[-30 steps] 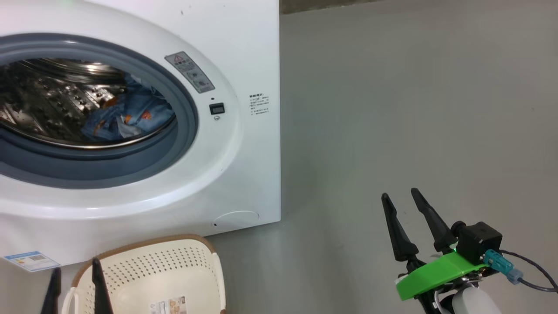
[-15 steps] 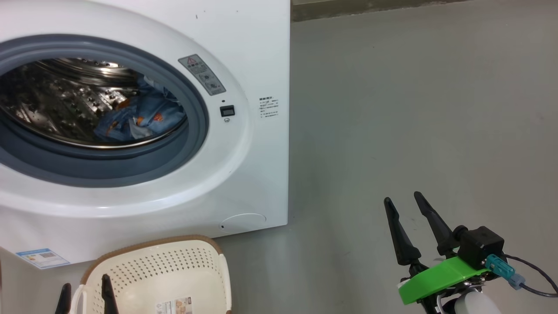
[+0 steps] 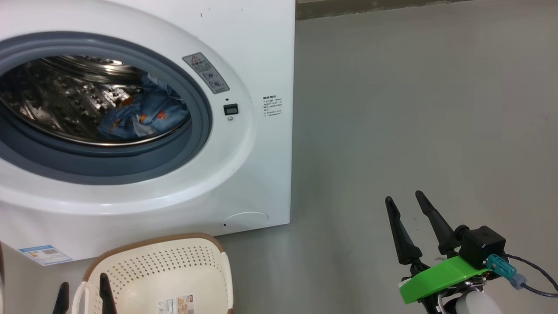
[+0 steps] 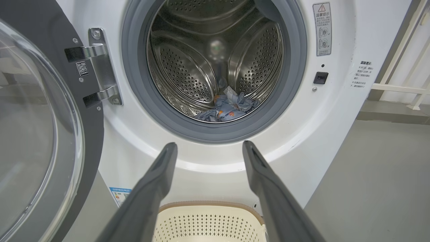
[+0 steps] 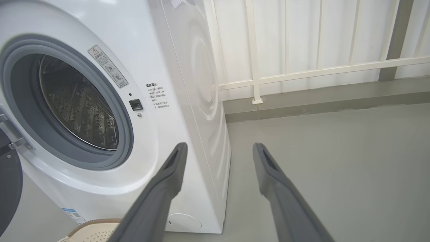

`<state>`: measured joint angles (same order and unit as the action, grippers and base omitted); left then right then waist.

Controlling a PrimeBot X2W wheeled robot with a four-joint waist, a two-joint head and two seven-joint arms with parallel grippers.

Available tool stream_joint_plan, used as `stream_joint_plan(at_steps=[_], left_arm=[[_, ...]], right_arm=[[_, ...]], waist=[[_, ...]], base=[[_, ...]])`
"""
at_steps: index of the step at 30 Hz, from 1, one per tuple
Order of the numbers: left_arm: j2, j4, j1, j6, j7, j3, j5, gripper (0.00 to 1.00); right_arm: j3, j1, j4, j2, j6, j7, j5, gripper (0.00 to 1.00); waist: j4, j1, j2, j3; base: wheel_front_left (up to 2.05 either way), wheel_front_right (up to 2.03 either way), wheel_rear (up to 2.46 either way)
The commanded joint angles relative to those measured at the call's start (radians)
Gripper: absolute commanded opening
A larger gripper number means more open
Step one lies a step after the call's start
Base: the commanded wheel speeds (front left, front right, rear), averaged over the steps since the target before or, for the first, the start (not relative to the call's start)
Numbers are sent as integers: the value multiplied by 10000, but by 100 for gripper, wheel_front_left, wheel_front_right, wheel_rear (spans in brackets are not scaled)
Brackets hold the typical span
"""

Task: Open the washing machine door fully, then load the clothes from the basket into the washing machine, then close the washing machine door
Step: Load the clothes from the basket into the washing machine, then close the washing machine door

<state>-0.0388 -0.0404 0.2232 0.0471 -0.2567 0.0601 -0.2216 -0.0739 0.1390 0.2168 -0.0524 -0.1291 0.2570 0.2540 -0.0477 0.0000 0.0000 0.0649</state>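
Note:
The washing machine (image 3: 244, 56) stands at the left with its mouth uncovered. Its door (image 4: 33, 127) is swung wide on its hinge to the left. The clothes (image 3: 144, 115), blue with orange print, lie low in the steel drum (image 4: 228, 109). On the floor below it is the basket (image 3: 161, 270), showing its perforated wall and a label on the bottom. My left gripper (image 3: 83, 284) is open over the basket's left handle, its fingers (image 4: 158, 181) aimed at the drum with nothing between them. My right gripper (image 3: 403, 197) is open over bare floor, right of the machine.
Grey floor (image 3: 414, 109) spreads to the right of the machine. A white railing (image 5: 319, 70) on a low kerb runs behind it. The open door takes up the space left of the basket.
The head camera has turned a little, sliding the machine and basket rightward in the picture. My left fingers sit lower in view than before. Both grippers stay open.

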Motion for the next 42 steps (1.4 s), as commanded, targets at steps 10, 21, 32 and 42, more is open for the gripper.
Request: stream_joint_plan(at_steps=[10,21,32,42], left_arm=[[-114,-368,-288,-85,-51,415,140,100],[-114,-411,-383,-180,-51,483,185,100],[-114,-280,-504,-130,-51,440,273,100],[-114,-258,-542,-139,-51,403,233,100]], right_arm=[[-136,57,-62,22,-16,48,-302,100],[-77,26,112,22,-16,48,-502,100],[-38,90,88,22,-16,48,-524,100],[7,57,69,22,-16,48,-516,100]], waist=[[-13,0,0,22],[-36,0,0,15],[-19,0,0,97],[-45,0,0,47]], base=[[0,0,0],[0,0,0],[-65,65,0],[-189,189,0]])
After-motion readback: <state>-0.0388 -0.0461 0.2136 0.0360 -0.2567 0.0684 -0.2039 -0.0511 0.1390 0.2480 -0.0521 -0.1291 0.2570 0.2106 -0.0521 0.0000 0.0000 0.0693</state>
